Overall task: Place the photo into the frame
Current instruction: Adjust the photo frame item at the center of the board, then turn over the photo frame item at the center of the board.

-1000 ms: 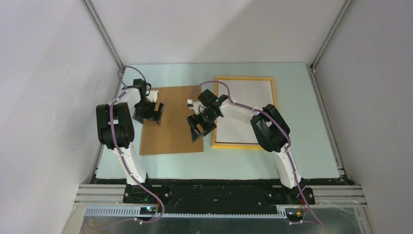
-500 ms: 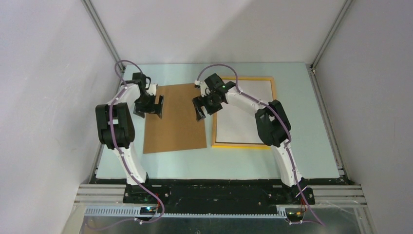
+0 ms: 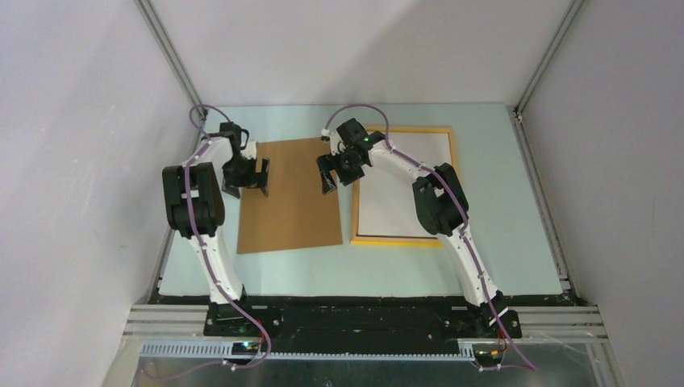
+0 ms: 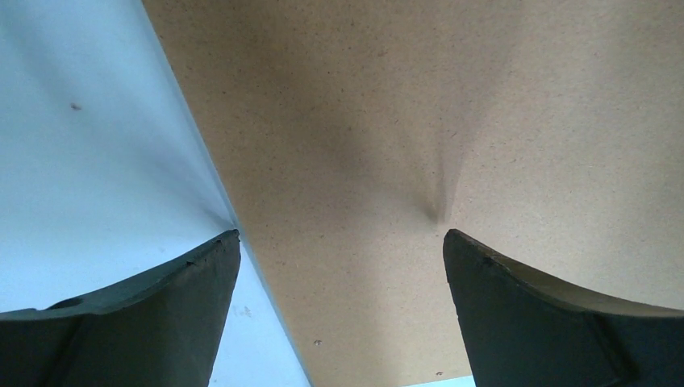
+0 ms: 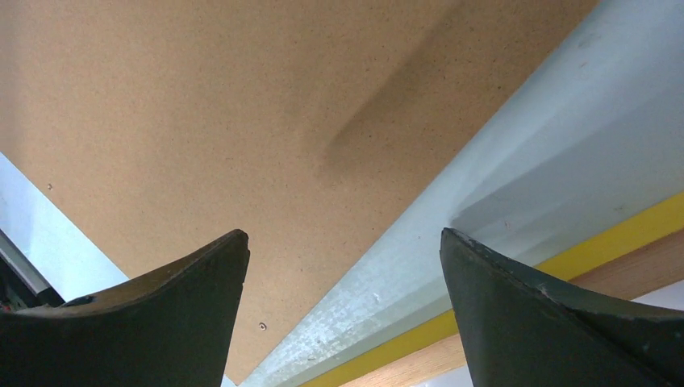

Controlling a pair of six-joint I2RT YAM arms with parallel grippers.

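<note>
Both sets of jaws are wide open and empty. Left gripper is over the backing board left edge, right gripper over its right edge, far end. Frame lies just right of the board; photo seems to lie in it, white back up. Next: pinch the board and lay it over the frame. No readable text.

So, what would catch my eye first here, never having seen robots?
A big brown board lies flat on the left half of the table. The left gripper and right gripper are poised open at its two side edges. Just right of it lies a frame with yellow-orange edges, white inside.
</note>
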